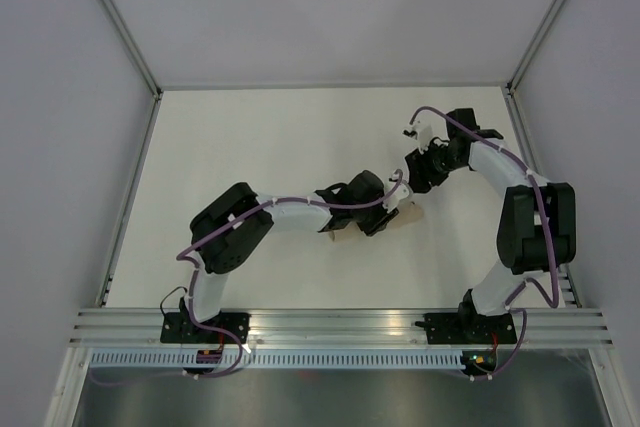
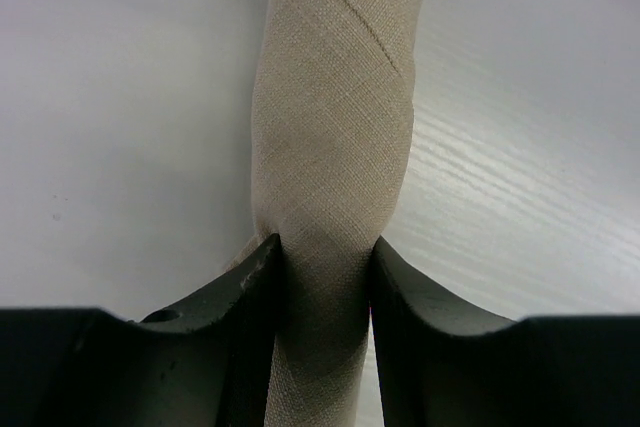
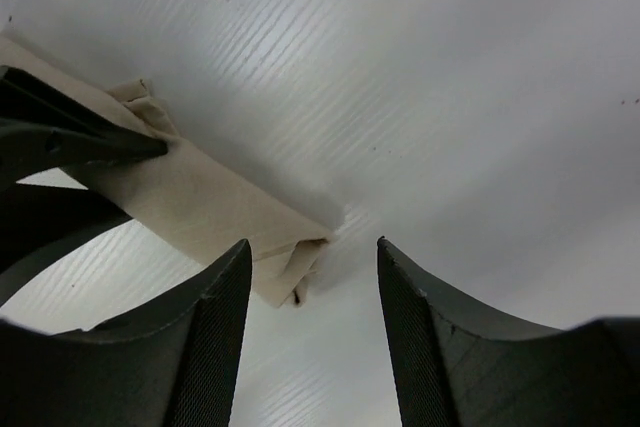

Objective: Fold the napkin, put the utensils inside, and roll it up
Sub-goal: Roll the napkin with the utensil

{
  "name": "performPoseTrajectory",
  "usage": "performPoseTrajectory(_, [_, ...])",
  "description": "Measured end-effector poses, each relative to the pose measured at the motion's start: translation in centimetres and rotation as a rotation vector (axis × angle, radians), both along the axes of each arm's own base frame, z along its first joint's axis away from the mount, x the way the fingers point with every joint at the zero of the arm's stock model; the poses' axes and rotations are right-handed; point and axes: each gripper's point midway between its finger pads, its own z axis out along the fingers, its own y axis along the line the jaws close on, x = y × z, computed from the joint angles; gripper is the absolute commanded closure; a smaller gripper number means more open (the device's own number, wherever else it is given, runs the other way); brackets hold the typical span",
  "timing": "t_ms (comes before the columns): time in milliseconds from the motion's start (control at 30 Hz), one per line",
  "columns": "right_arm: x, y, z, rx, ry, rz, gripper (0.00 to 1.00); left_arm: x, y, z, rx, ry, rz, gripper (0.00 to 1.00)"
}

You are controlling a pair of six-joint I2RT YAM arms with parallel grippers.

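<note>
Your left gripper (image 2: 325, 257) is clamped on the rolled napkin (image 2: 335, 147). Both fingers press into the cloth, and the roll runs straight out ahead of them across the white table (image 2: 120, 147). A diagonal fold edge wraps the roll just beyond the fingertips. Your right gripper (image 3: 312, 241) hangs with its jaws parted, gripping nothing. One end of the roll lies just ahead of it, nearer the finger on the left of the wrist view, and the rest slants away to that side.
</note>
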Motion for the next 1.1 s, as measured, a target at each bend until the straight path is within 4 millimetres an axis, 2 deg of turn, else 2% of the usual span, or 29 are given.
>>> performPoseTrajectory(167, [-2.3, -1.1, -0.6, -0.052, 0.009, -0.026, 0.43, 0.7, -0.9, 0.1, -0.041, 0.073, 0.132, 0.55])
performPoseTrajectory(333, [-3.2, -2.2, -1.4, -0.075, 0.028, -0.061, 0.46, 1.7, -1.7, 0.1, -0.082, 0.132, 0.280, 0.55])
performPoseTrajectory(533, [-3.2, -2.9, -2.0, -0.084, 0.046, -0.083, 0.47, 3.0, -2.4, 0.3, -0.124, 0.190, 0.457, 0.53])
performPoseTrajectory(833, [-2.4, -2.7, -5.1, -0.084, 0.158, -0.083, 0.50, 5.1, -3.6, 0.5, -0.173, 0.238, 0.659, 0.50])
performPoseTrajectory(967, [-1.7, -2.4, -6.1, -0.085, 0.188, -0.083, 0.51, 6.0, -4.0, 0.6, -0.193, 0.252, 0.737, 0.49])
performPoseTrajectory(1100, [-0.5, -1.7, -6.2, -0.080, 0.188, -0.080, 0.52, 6.6, -4.2, 0.7, -0.212, 0.266, 0.805, 0.47])
